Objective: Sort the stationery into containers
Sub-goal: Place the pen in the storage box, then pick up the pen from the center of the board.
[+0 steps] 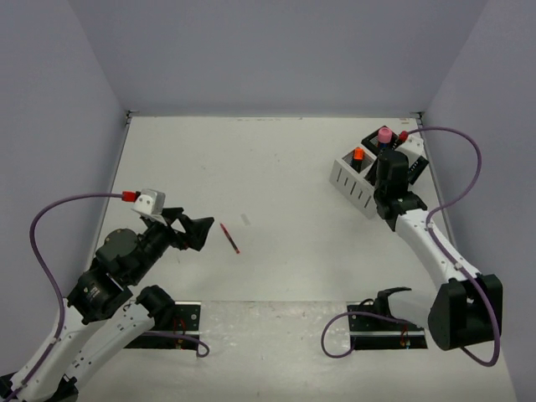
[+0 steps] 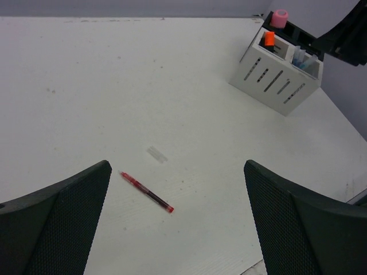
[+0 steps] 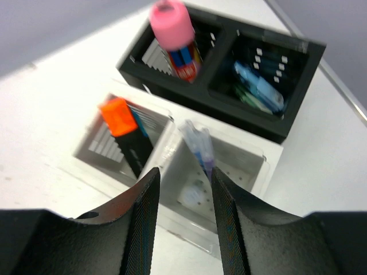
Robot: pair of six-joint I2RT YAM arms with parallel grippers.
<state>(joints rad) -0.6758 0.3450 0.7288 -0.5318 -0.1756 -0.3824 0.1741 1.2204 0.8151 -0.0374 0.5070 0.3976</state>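
A thin red pen [image 1: 229, 237] [image 2: 146, 192] lies loose on the table. My left gripper [image 1: 194, 233] [image 2: 176, 166] hovers just left of it, wide open and empty. At the back right, my right gripper [image 1: 387, 172] [image 3: 184, 175] hangs over the white container [image 1: 352, 184] [image 3: 172, 217], jaws parted with nothing between them. Below the gap, pale blue pens [image 3: 198, 143] lean in one white compartment. An orange-capped highlighter [image 3: 120, 117] stands in the other. The black container [image 3: 258, 123] behind it holds the pink cylinder [image 3: 170, 23] and blue items [image 3: 258, 86].
The two containers sit close to the right wall and the table's back right corner. A small clear object lies on the table beyond the red pen. Cables loop from both arms near their bases at the front edge.
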